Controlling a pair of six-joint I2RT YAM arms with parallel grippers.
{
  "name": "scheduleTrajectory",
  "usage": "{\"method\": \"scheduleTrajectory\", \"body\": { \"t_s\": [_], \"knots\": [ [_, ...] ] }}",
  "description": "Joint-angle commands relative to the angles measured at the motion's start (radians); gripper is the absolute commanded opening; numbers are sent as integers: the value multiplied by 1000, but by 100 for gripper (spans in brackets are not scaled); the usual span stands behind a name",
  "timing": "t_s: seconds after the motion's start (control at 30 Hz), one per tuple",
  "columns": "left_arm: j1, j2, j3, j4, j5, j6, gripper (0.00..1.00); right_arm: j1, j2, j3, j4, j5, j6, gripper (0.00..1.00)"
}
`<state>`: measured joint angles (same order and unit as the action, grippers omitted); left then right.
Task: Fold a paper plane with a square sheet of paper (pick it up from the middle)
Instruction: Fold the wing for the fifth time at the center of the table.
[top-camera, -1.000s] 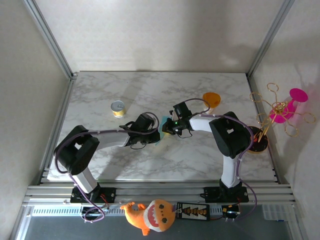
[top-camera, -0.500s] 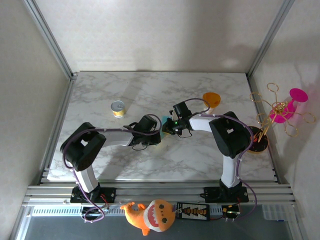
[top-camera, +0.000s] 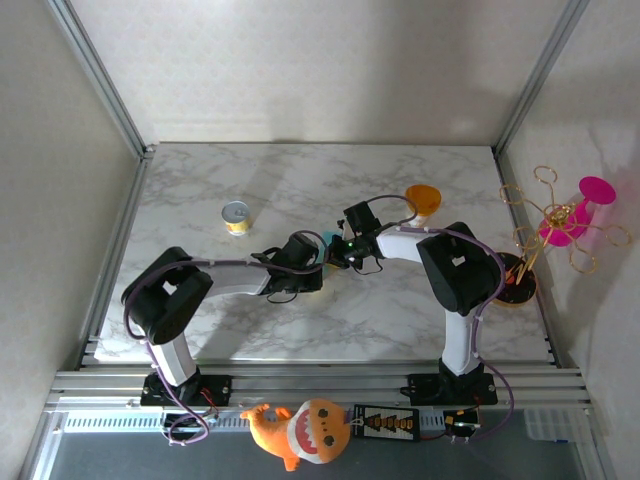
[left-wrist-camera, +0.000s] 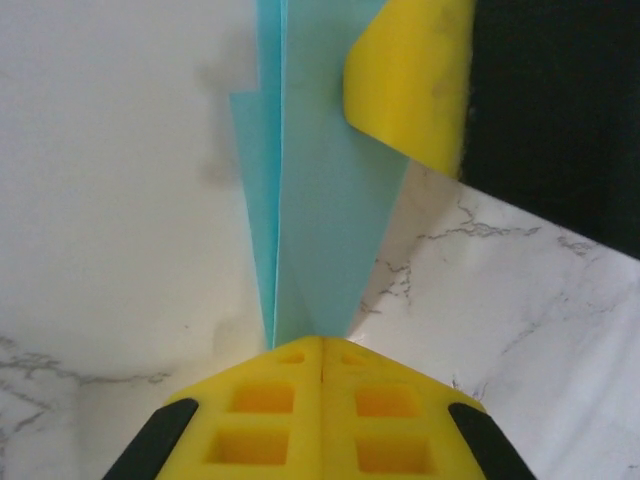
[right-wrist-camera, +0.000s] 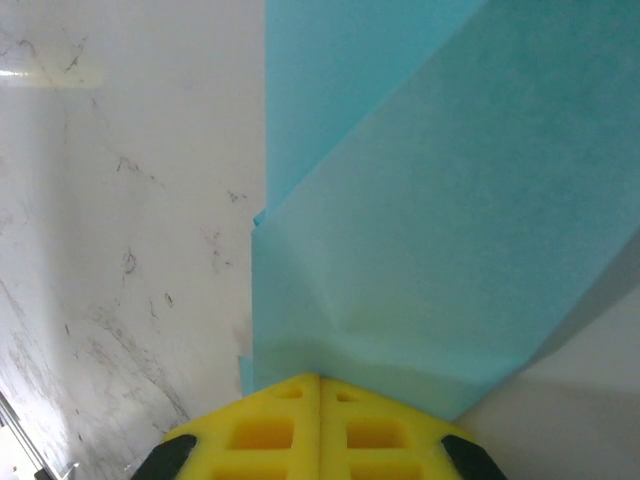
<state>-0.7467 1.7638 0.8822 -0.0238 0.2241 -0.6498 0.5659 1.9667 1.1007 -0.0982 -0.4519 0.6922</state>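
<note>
On the marble table (top-camera: 200, 180), the yellow can (top-camera: 236, 217) stands at ten o'clock from centre. The left gripper (left-wrist-camera: 322, 342), pointing toward three o'clock, is clenched on the narrow end of the folded teal paper (left-wrist-camera: 325, 200), which lies mid-table between both grippers. The right gripper (right-wrist-camera: 320, 378) pinches the paper's side edge. The orange cup (top-camera: 423, 199) sits at two o'clock.
</note>
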Motion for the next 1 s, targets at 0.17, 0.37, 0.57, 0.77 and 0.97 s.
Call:
{"method": "scheduleTrajectory", "body": {
  "t_s": [0.17,0.37,0.57,0.77,0.97],
  "knots": [
    [-45,-47,-58,-182,35,21,0,3,130,-33,-107,223,0,4],
    [-57,-39,-74,-199,28,25,0,3,134,-29,-107,222,0,4],
    [-66,-29,-77,-212,3,25,0,4,137,-31,-106,219,1,4],
    [-89,-2,-82,-224,-12,24,0,3,136,-33,-107,220,3,3],
    [-113,-15,-114,-240,-13,13,0,3,140,-32,-107,221,7,3]
  ]
}}
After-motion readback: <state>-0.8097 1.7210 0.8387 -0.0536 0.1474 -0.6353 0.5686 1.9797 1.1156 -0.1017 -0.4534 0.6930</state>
